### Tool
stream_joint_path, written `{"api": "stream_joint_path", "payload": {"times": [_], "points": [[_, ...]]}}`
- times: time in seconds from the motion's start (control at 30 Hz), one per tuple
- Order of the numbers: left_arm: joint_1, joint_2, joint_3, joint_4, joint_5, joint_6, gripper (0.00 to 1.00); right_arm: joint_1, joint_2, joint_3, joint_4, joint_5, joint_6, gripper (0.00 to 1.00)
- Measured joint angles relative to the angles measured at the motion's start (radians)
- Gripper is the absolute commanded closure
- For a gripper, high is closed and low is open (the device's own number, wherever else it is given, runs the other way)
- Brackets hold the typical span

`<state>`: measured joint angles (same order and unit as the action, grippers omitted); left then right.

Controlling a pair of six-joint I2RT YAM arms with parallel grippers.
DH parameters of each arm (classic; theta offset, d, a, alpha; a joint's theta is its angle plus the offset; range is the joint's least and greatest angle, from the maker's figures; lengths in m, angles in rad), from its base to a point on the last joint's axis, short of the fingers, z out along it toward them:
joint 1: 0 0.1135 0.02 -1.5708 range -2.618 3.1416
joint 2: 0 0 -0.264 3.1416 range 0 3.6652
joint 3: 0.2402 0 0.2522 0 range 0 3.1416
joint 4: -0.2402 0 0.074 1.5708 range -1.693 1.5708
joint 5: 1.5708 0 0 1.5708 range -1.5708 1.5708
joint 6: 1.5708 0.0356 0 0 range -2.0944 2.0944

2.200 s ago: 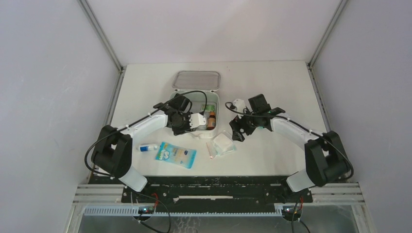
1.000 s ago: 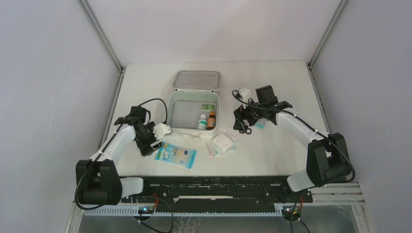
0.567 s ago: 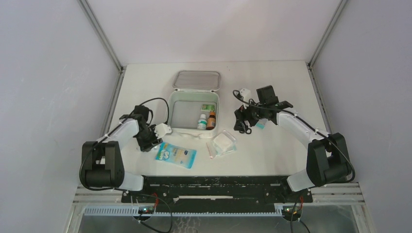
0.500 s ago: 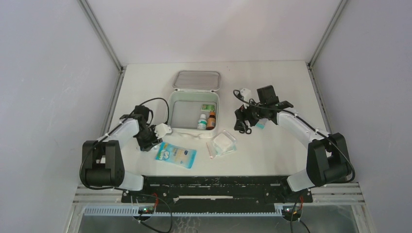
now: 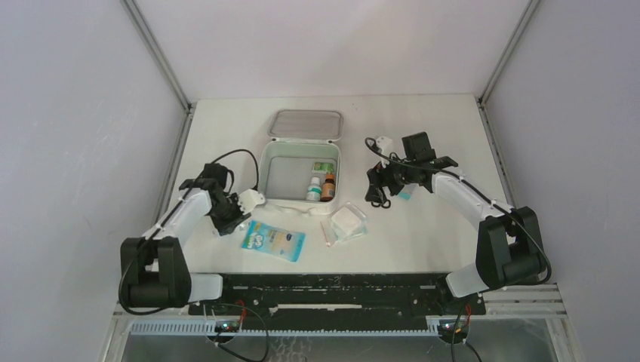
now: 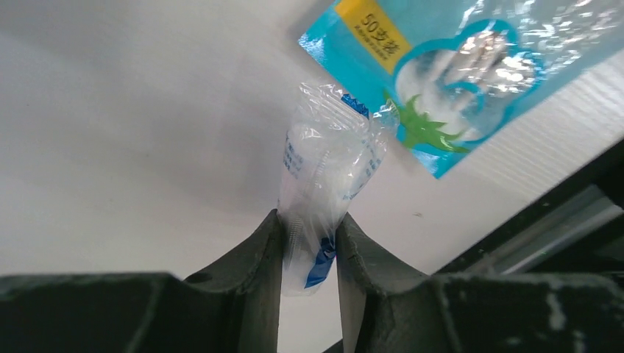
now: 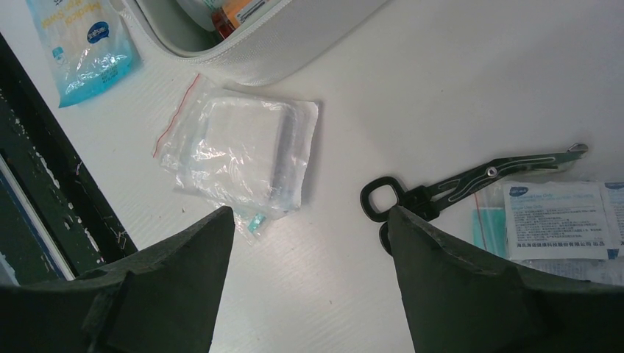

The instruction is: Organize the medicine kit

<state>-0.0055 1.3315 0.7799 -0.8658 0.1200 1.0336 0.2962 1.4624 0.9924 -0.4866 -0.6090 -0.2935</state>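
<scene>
**Left has a pickup, right idle**

left gripper (image 6: 309, 243) clenched on the tail of a clear wrapped pack (image 6: 327, 158), just beside the blue packet (image 6: 456, 73), probably to carry it to the case; medicine kit (image 5: 285, 175) mid-table, lid open to receive, bottles (image 5: 321, 188) at its right side; right gripper (image 7: 309, 213) spread, empty, over zip bag (image 7: 235, 151) and scissors (image 7: 456, 184).

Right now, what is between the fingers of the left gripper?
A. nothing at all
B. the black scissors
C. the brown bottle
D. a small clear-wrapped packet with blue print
D: in the left wrist view the left gripper pinches the small clear-wrapped packet from both sides, beside the blue packet.
</scene>
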Motion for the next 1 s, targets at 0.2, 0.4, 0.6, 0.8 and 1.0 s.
{"api": "stream_joint_path", "payload": {"times": [0.2, 0.4, 0.6, 0.8, 1.0], "points": [[0.001, -0.088, 0.107, -0.108, 0.138, -0.072, 0.67, -0.005, 0.0, 0.0, -0.003, -0.002, 0.0, 0.24], [-0.009, -0.065, 0.323, -0.1, 0.293, -0.262, 0.68, -0.009, -0.002, 0.0, -0.005, -0.002, 0.0, 0.24], [-0.088, 0.058, 0.486, 0.0, 0.367, -0.545, 0.69, -0.013, -0.043, 0.024, -0.043, 0.013, -0.009, 0.24], [-0.182, 0.244, 0.61, 0.111, 0.391, -0.853, 0.71, -0.023, -0.133, 0.032, -0.075, 0.047, -0.023, 0.24], [-0.236, 0.414, 0.651, 0.204, 0.379, -1.091, 0.71, -0.055, -0.199, 0.031, -0.076, 0.059, -0.023, 0.24]]}}
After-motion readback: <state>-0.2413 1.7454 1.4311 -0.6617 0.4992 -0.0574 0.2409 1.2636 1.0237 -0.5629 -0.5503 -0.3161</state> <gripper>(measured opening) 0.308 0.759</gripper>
